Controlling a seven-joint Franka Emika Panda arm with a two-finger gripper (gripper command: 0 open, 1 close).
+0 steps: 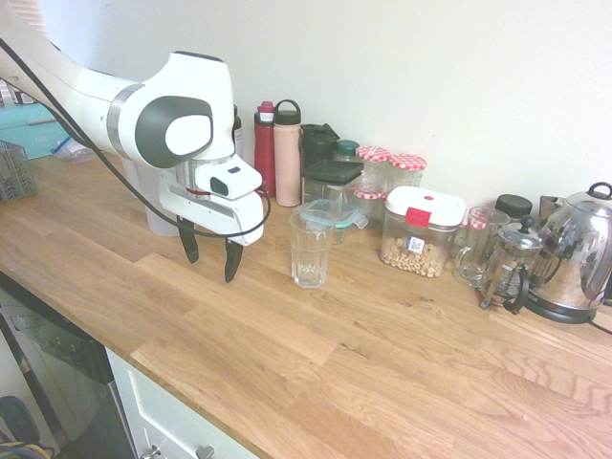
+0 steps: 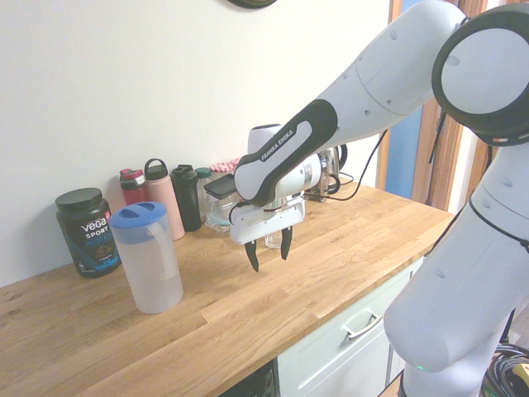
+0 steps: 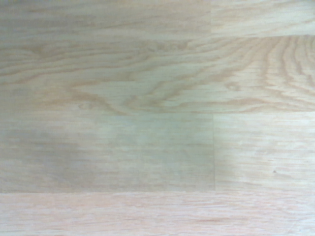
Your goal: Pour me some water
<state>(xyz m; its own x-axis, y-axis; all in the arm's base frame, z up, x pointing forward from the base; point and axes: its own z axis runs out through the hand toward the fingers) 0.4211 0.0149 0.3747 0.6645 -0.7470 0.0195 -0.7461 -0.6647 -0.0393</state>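
Observation:
My gripper (image 1: pixel 210 260) (image 2: pixel 268 258) hangs open just above the wooden counter (image 1: pixel 363 354), fingers pointing down and nothing between them. An empty clear drinking glass (image 1: pixel 311 249) stands upright a short way to its right in the first exterior view. A translucent water pitcher with a blue lid (image 2: pixel 149 256) stands on the counter on the gripper's other side, apart from it. In the first exterior view the arm mostly hides the pitcher. How much water it holds I cannot tell. The wrist view shows only bare wood (image 3: pixel 157 118).
Against the wall stand a red bottle (image 1: pixel 265 148), a pink bottle (image 1: pixel 287 151), several jars with checked lids (image 1: pixel 392 172), a lidded cereal container (image 1: pixel 421 231), a glass mug (image 1: pixel 475 247), a French press (image 1: pixel 512 263) and a steel kettle (image 1: pixel 579 251). A dark protein tub (image 2: pixel 85 231) stands beside the pitcher.

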